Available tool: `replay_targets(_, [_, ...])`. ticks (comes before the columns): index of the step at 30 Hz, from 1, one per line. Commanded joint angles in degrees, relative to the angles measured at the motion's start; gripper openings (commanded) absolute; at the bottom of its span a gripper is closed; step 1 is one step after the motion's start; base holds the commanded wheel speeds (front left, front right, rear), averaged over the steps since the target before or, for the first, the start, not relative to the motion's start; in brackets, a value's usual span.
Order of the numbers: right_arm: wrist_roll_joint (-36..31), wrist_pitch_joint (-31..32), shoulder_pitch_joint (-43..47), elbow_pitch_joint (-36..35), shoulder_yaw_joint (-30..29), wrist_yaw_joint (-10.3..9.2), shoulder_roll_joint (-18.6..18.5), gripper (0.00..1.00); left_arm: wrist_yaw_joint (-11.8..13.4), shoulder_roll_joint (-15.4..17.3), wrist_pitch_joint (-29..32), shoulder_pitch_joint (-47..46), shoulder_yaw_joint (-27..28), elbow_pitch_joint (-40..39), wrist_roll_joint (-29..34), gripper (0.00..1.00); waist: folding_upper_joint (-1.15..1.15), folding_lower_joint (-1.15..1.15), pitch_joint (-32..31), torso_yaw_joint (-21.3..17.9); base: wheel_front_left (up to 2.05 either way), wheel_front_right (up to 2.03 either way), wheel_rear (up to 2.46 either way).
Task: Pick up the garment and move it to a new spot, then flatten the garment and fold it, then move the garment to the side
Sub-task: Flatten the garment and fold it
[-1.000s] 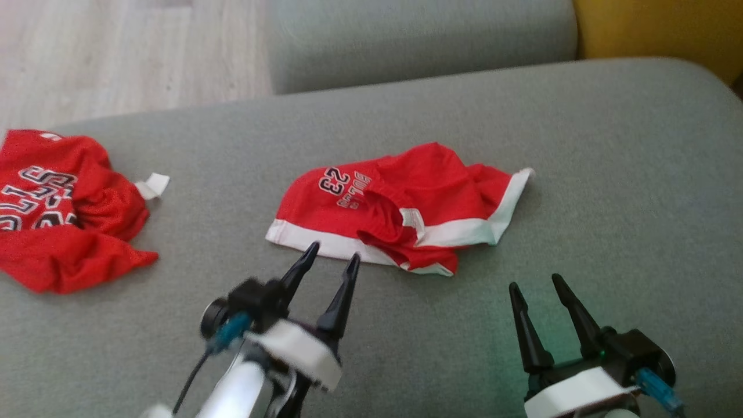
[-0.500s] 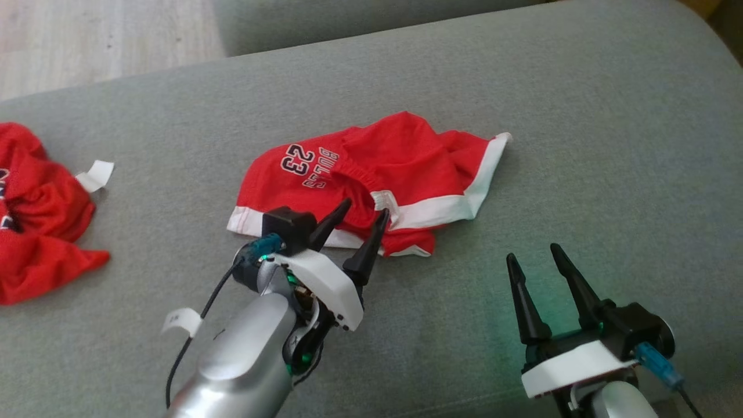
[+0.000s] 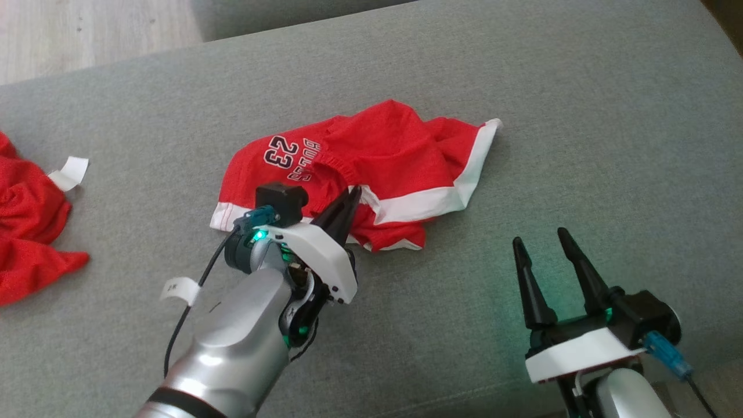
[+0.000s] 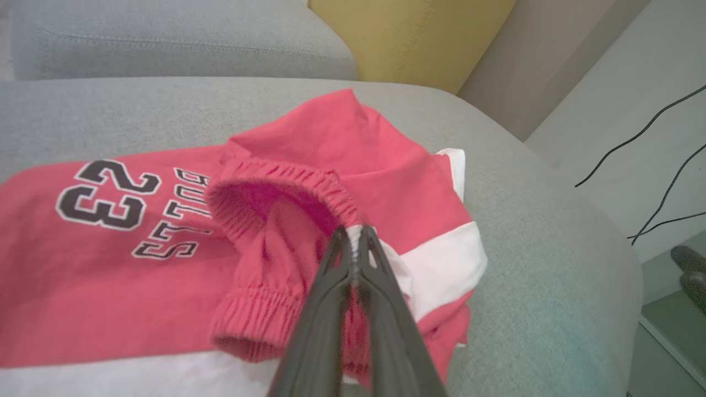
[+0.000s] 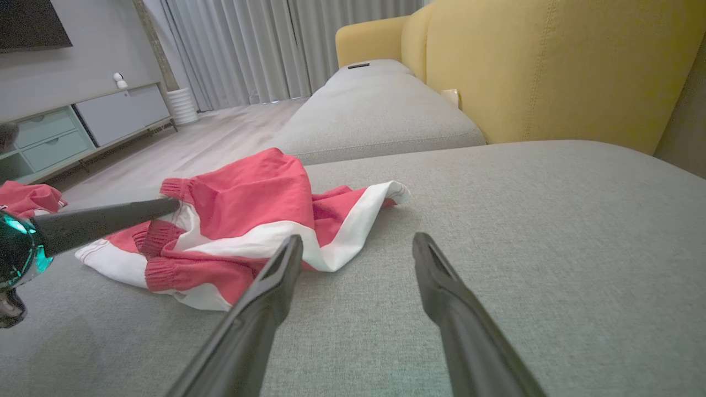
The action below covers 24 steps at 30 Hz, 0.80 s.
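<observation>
Pinching the ribbed waistband (image 4: 287, 176) of crumpled red shorts (image 3: 395, 145), left gripper (image 3: 354, 190) jaws meet; right gripper (image 3: 539, 236) jaws gape.

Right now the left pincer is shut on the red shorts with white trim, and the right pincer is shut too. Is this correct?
Not quite. The right pincer is open, its fingers spread apart, as the right wrist view shows. The left pincer is indeed shut on the red shorts with white trim.
</observation>
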Motion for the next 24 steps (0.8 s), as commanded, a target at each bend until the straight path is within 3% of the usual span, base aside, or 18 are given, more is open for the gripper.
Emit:
replay_targets(1, [0.25, -0.61, -1.87, -2.22, 0.84, 0.13, -0.16, 1.00, -0.41, 0.29, 0.10, -2.60, 0.97, -0.67, -0.82, 0.00, 0.00, 0.00, 0.07, 0.37, 0.00, 0.00, 0.00])
replay_targets(10, [0.24, -0.61, -1.87, -2.41, 0.13, 0.13, -0.16, 1.00, -1.26, 1.48, -0.10, 0.21, 0.27, -1.29, -3.07, 0.00, 0.00, 0.00, -1.36, 3.66, 0.00, 0.00, 0.00])
replay_targets(19, [0.40, -0.61, -3.99, 0.43, -2.18, 0.13, -0.17, 1.00, 4.25, 11.07, -2.12, 9.60, 3.01, -8.13, -2.05, 0.00, 0.00, 0.00, -2.92, 9.83, 0.00, 0.00, 0.00])
replay_targets(24, [1.31, -0.61, -4.77, 4.95, -2.53, 0.13, -0.99, 1.00, 6.64, 14.74, -2.45, 12.79, 4.82, -12.27, -2.10, 0.00, 0.00, 0.00, -3.06, 12.52, 0.00, 0.00, 0.00])
